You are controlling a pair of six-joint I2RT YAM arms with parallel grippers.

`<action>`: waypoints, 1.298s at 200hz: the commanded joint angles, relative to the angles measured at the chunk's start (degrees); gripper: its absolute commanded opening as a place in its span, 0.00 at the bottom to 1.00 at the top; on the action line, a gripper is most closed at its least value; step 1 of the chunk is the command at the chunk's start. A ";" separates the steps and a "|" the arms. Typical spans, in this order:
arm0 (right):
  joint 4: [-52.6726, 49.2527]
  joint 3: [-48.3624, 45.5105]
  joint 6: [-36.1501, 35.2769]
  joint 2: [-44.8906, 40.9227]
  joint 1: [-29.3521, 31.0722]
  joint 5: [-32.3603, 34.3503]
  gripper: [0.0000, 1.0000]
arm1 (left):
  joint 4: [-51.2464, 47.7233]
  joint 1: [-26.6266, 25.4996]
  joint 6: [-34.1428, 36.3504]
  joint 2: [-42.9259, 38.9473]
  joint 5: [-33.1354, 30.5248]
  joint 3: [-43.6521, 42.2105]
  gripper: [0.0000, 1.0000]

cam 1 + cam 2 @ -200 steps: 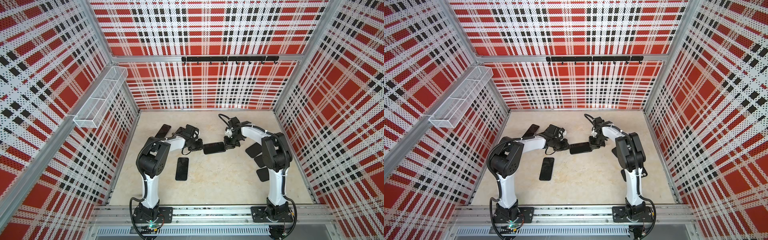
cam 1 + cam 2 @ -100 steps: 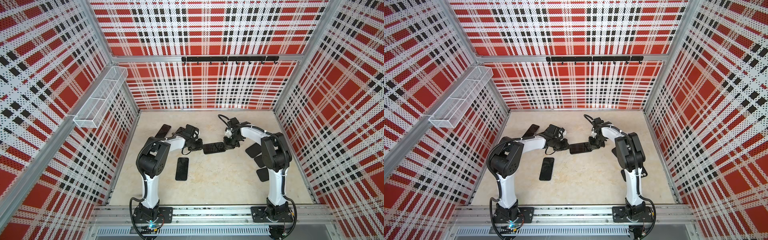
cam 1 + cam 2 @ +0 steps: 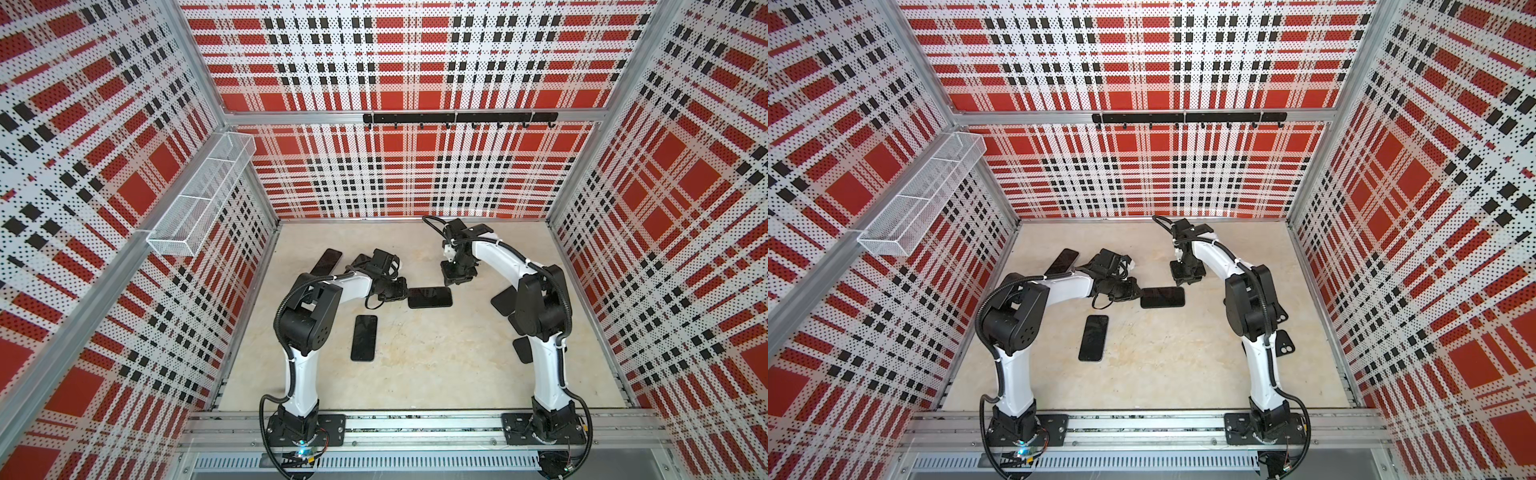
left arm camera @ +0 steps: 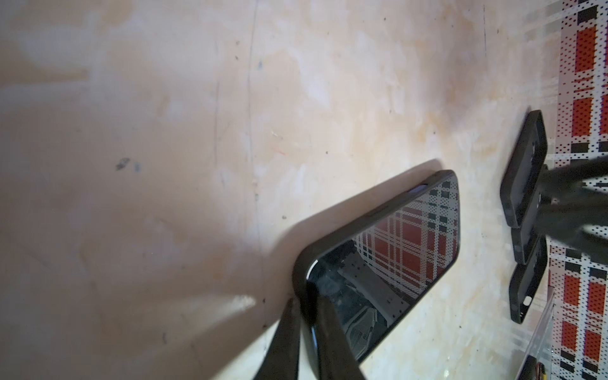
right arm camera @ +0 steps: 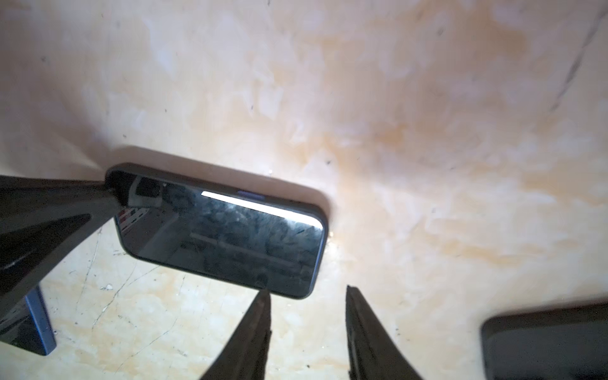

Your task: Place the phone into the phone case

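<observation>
red, black and white plaid walls box in a pale marbled counter. on the left wall, in the upper left of both top views, hangs a wire basket split by dividers into compartments.

at the middle of both top views the phone lies flat and crosswise, screen up, seated inside the phone case. the case's black rim wraps every edge that shows, and the wall pattern mirrors in the glass.

the left gripper is pinched narrow on the case rim at the phone's left end, one finger outside the rim and one over the screen's edge. the right gripper hangs just up and right of the case, its fingers parted midway with only counter between them. one fingertip is close by the case's corner; i cannot tell whether it touches.

right of centre, three spare cases lie in an overlapping row, partly behind the right arm. a second phone lies lengthwise below and left of centre. a third phone lies near the left wall; i cannot tell whether either of these two sits in a case.
</observation>
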 commanded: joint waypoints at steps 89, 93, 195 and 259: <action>0.30 1.78 -7.21 10.51 -1.77 -11.03 0.39 | -3.56 -1.38 2.36 3.74 -1.52 -0.29 0.14; 0.26 1.78 -7.21 10.74 -1.80 -10.99 0.38 | -3.56 -1.32 2.36 3.74 -1.53 -0.29 0.14; 3.30 -4.55 -5.50 4.61 0.39 -14.66 0.17 | -3.56 -2.43 2.34 3.35 -1.35 -0.21 0.13; 5.89 -11.46 -11.40 -6.43 0.98 -9.04 0.40 | -3.68 -0.97 3.38 -1.82 -5.37 -0.21 0.37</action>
